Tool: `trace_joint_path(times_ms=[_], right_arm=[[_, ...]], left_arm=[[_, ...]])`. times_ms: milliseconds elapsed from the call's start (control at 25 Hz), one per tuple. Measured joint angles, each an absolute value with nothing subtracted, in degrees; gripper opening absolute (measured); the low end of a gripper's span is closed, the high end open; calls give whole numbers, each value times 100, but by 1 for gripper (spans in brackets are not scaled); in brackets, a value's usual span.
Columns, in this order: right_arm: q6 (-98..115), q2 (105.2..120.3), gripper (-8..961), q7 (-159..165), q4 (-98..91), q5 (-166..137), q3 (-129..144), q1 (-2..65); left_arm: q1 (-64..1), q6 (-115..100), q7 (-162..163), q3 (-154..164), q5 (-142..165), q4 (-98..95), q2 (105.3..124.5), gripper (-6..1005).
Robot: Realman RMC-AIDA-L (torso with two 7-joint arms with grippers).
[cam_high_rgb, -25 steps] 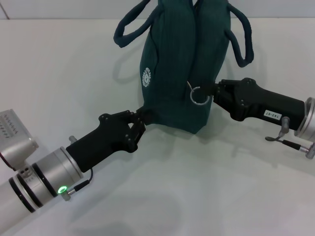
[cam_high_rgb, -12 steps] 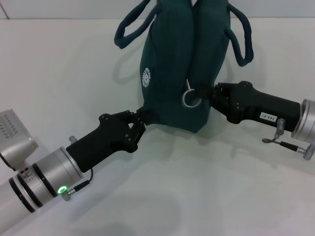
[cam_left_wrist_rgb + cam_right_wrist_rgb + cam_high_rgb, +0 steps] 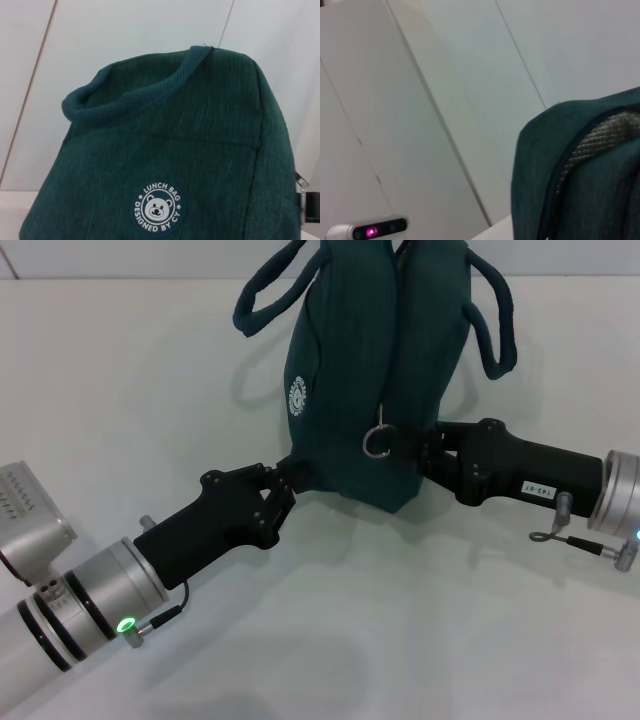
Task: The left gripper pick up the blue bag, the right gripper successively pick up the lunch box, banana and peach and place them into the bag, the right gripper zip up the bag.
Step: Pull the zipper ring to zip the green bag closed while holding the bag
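Two grippers flank the upright blue bag on the white table: the left gripper pinches its lower corner, while the right gripper opens beside the silver ring pull. Contents hidden.

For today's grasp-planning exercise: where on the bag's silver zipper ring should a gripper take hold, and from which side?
Grip the silver ring pull itself, across its thin wire, coming in from the robot's right, level with the table. It hangs free against the end of the blue bag, facing that way. The right gripper is already beside it; the left gripper pinches the bag's lower corner.
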State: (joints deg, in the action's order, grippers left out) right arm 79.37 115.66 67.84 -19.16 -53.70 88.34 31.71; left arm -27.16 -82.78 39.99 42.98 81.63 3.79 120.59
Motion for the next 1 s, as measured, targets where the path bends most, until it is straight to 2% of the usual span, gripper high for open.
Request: trace_joint_path(times_ms=[720, 1000], right_arm=[[7917, 11566, 302, 7047, -1933, -5672, 9172, 3537], [7373, 11619, 304, 7278, -1933, -5790, 9232, 3680]], left_arm=[[-2716, -8306, 3999, 4307, 8165, 395, 12058, 54], [-2716, -8306, 3999, 4301, 8166, 387, 12059, 54]])
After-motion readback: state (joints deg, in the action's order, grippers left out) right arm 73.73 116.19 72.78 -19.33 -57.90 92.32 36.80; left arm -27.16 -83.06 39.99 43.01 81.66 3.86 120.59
